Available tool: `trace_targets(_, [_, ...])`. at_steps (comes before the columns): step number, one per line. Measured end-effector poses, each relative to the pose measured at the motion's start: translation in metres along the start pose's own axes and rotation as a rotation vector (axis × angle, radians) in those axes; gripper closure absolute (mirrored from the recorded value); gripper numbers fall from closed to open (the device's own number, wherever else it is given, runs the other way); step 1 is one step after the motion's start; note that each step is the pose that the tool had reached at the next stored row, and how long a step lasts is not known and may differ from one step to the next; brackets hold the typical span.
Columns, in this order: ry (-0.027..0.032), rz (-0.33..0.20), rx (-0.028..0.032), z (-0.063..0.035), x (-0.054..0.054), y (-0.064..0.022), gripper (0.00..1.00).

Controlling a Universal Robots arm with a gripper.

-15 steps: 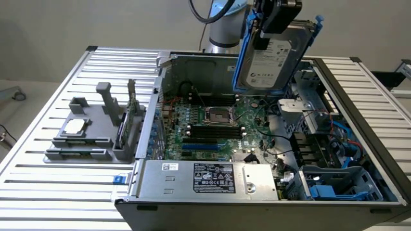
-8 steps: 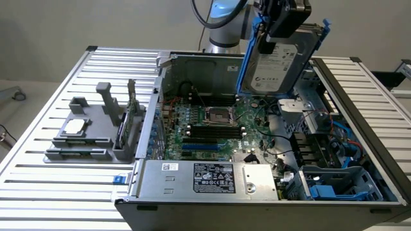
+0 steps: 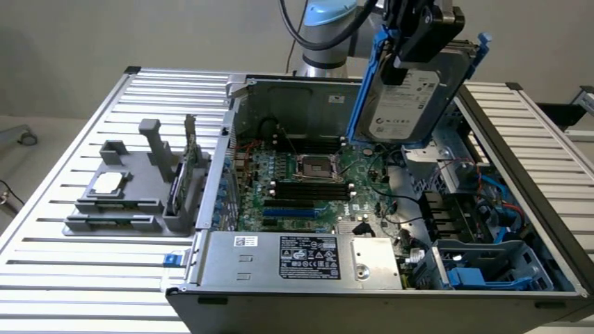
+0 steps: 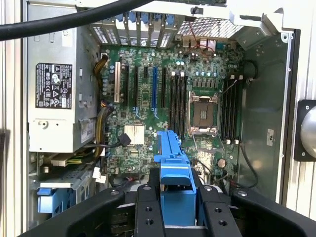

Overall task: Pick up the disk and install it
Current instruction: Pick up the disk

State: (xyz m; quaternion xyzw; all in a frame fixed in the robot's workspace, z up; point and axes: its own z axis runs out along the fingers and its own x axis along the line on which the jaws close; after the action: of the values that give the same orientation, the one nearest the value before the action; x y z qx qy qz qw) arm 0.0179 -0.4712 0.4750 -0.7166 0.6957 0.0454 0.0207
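The disk (image 3: 408, 104) is held clamped by the gripper (image 3: 401, 66) above the open case (image 3: 278, 313); it should be carried steadily, clear of the case's rim.

Your hand (image 3: 401, 66) grips the disk (image 3: 438, 75) by its upper edge, hanging tilted above the open computer case (image 3: 371, 309), white label (image 3: 401, 106) facing the camera. A grey fixture (image 3: 130, 202) sits on the desk (image 3: 74, 278) at the exterior view's left.

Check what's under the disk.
Visible: motherboard with CPU socket and RAM slots, inside the open case. In the exterior view, the disk hides the case's far corner.
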Motion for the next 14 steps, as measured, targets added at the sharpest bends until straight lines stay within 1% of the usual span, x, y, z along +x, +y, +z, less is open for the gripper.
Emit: trace_targets(14, [-0.0026,0.006,0.0006,-0.0026,0.025,-0.0067,0.67])
